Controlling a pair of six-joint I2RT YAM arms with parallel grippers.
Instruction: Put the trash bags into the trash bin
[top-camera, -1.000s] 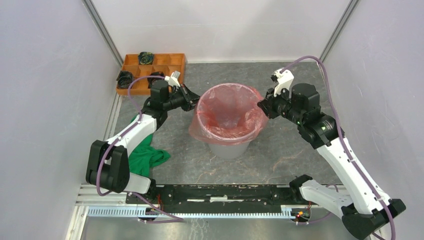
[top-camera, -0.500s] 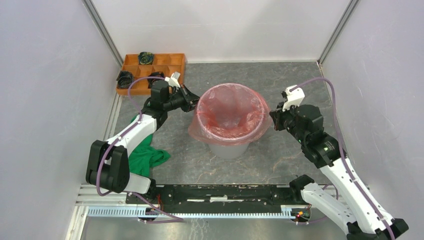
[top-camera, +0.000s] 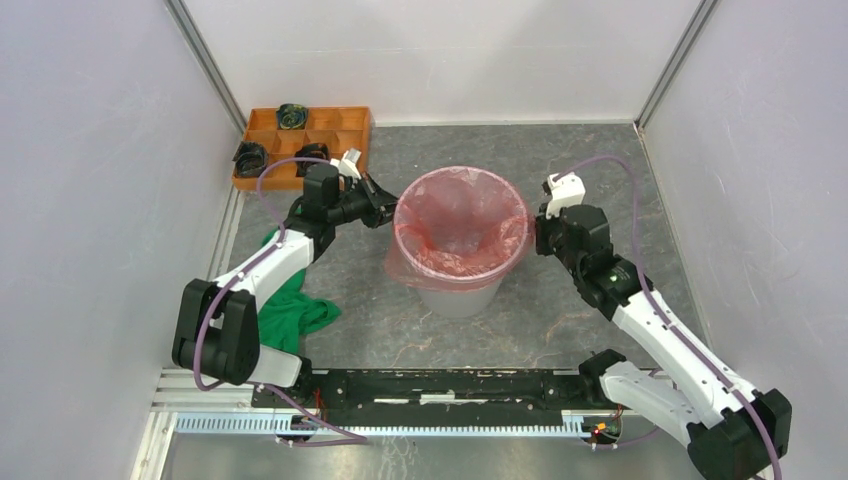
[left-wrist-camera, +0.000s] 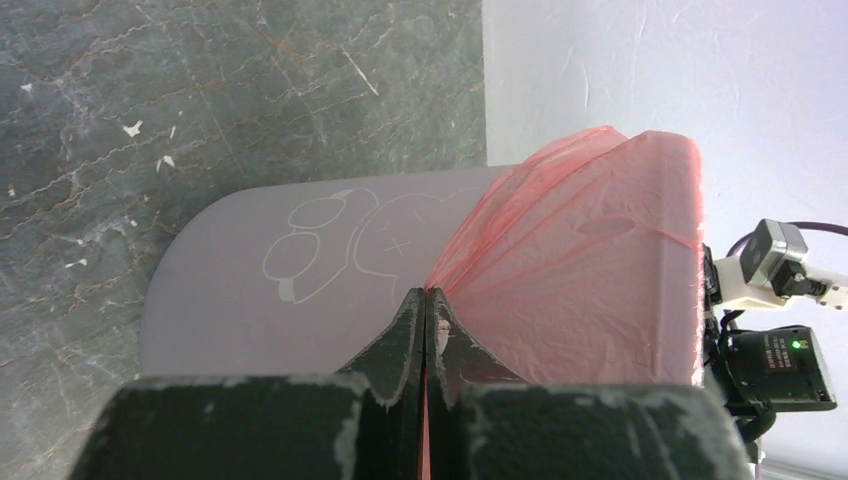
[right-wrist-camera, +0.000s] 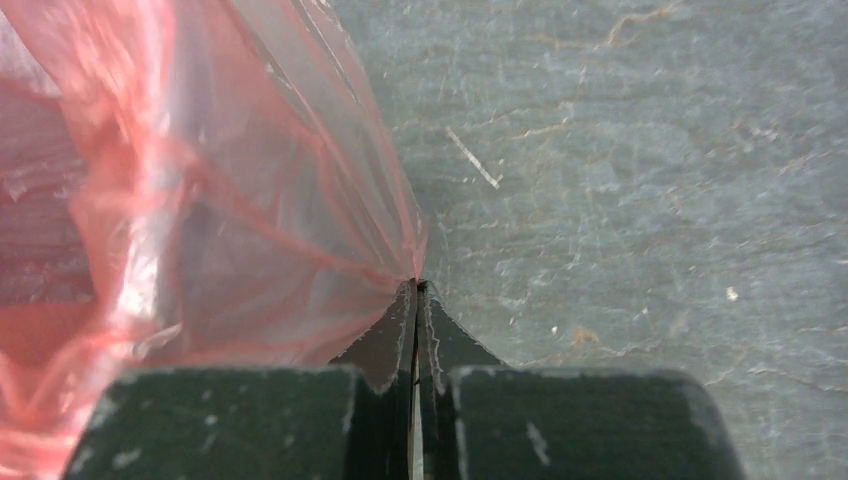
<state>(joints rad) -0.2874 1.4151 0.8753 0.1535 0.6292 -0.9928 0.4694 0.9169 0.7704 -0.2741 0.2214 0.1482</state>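
The thin red-orange trash bag (top-camera: 460, 225) lines the round pale grey trash bin (top-camera: 458, 298) in mid-table, its edge folded down over the rim. My left gripper (top-camera: 385, 210) is shut on the bag's left edge beside the bin; in the left wrist view the gripper (left-wrist-camera: 425, 296) pinches the bag (left-wrist-camera: 580, 290) against the bin's grey wall (left-wrist-camera: 280, 310). My right gripper (top-camera: 535, 232) is shut on the bag's right edge; in the right wrist view the gripper (right-wrist-camera: 416, 287) holds the film (right-wrist-camera: 230, 230) pulled to a point above the table.
A compartmented orange tray (top-camera: 340, 122) with small black rolls (top-camera: 249, 156) stands at the back left. A green cloth (top-camera: 290, 305) lies under my left arm. Grey walls close in on both sides and the back.
My right arm swung out to the right and down, then came back in toward the bin's right rim, drawing the bag edge lower on that side. My left gripper stayed put.
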